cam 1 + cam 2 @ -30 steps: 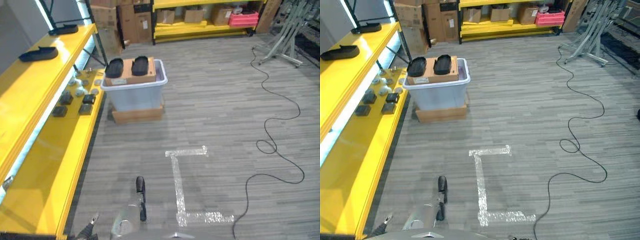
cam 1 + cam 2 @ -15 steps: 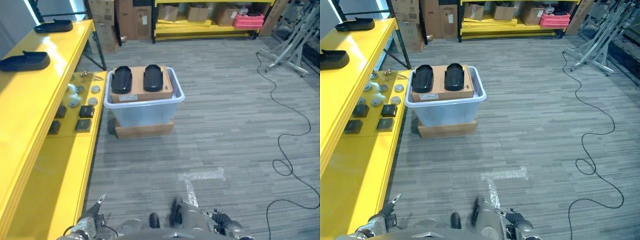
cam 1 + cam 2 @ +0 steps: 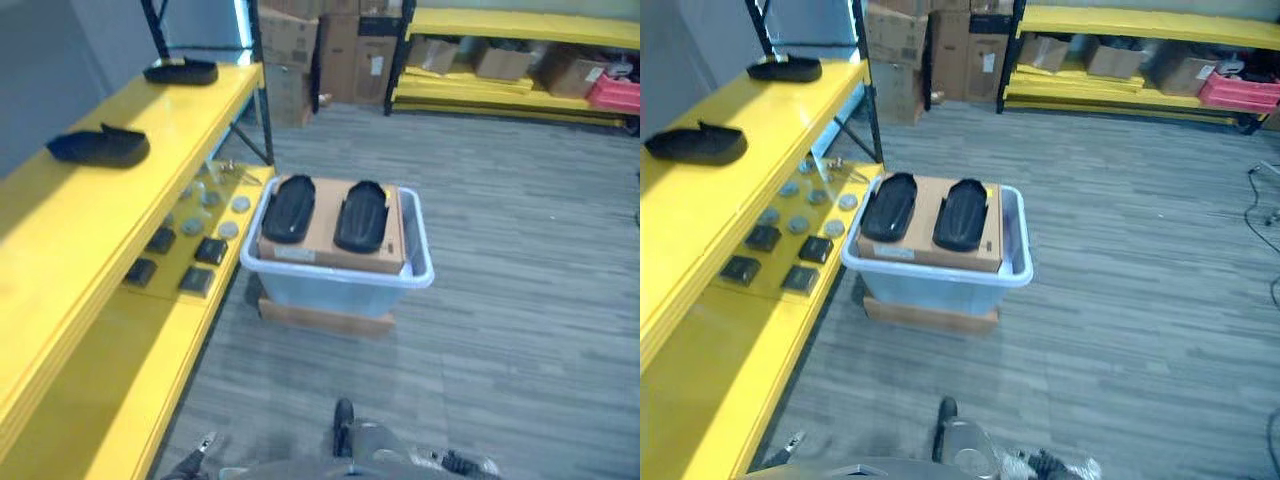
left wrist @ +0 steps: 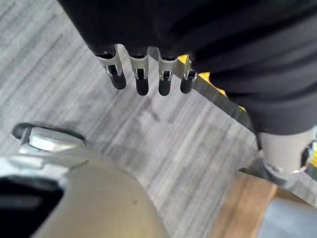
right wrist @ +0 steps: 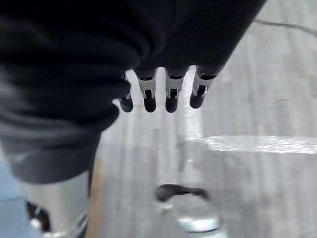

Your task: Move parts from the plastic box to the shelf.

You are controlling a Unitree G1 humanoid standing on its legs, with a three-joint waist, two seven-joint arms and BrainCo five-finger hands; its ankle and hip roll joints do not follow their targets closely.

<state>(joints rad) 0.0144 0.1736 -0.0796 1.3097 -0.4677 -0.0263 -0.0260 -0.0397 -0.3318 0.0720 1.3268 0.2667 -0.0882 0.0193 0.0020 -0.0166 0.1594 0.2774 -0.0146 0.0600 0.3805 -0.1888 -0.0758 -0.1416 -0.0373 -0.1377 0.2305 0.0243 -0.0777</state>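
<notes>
Left eye view is showing the plastic box (image 3: 340, 275) sitting on the floor ahead, just right of the long yellow shelf (image 3: 90, 250). It's resting on a flat wooden base (image 3: 325, 318), and a brown cardboard box (image 3: 335, 232) is sitting inside it, sticking out of the top. Two black tray-shaped parts (image 3: 290, 207) are lying side by side on that cardboard, so those two are waiting to be moved.

Two similar black parts (image 3: 98, 147) are already sitting on the upper shelf level, one nearer and one at the far end. I'd guess the job is partway done, with nothing in hand right now. The lower shelf level is holding small dark blocks (image 3: 195, 280) and some round silvery bits (image 3: 215, 198), well apart from the box.

Left robot hand (image 4: 141, 79) is hanging over bare floor with its fingers straight and loose, holding nothing. Right robot hand (image 5: 166, 94) is doing the same, fingers relaxed and empty. Neither is near the box, so the robot probably needs to get closer before reaching for a part.

Floor is grey wood-look planking (image 3: 1120, 280). Far back, more yellow racking (image 3: 1110, 60) is carrying cardboard boxes and a pink crate (image 3: 1238, 92), and stacked cartons (image 3: 930, 45) are standing by the shelf's far end.
</notes>
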